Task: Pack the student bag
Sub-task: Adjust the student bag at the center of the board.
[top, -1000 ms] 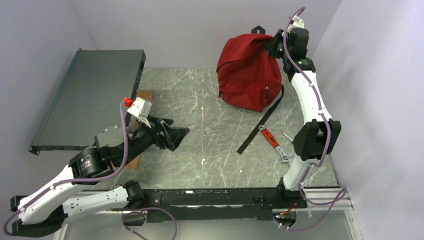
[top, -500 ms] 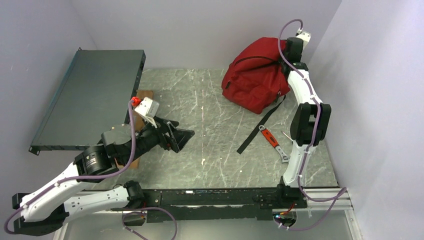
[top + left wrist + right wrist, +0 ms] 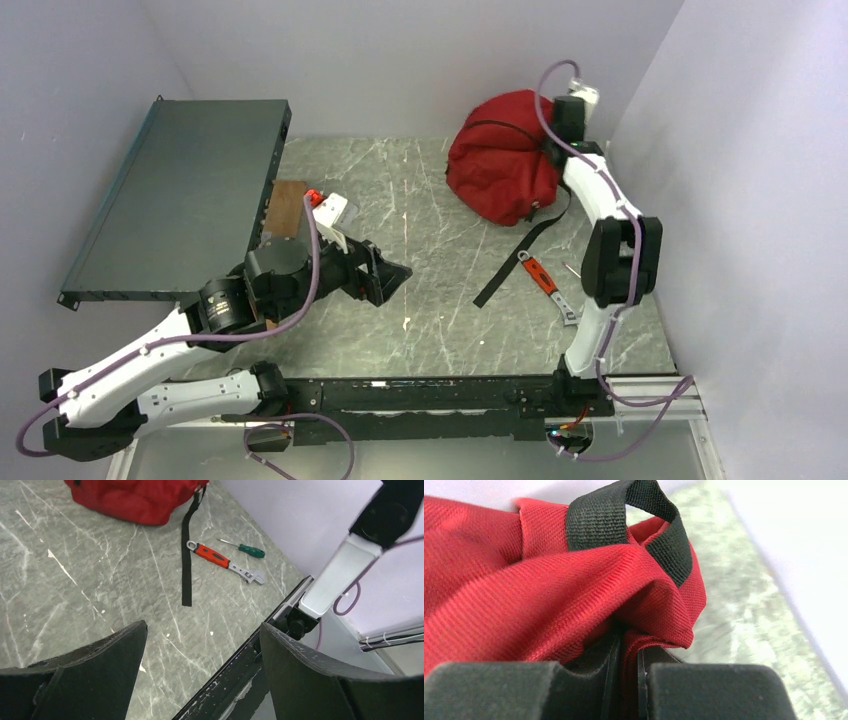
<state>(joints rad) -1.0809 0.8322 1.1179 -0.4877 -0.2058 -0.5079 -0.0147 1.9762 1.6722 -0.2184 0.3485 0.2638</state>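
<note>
The student bag slumps at the far right of the table; the right gripper is clamped on a fold of its fabric; thin cloth may slip, so lift slowly; the left gripper gapes, empty.

**Materials and surface finishes on the bench.**
The student bag is matt red cloth with a visible twill weave, and it carries a coarse black webbing loop. The table top looks like smooth grey veined stone. The wrench pairs bright bare metal with a glossy red grip, and the screwdriver has a green plastic-looking handle. The fingers of the left gripper are matt black and faintly grainy.
</note>
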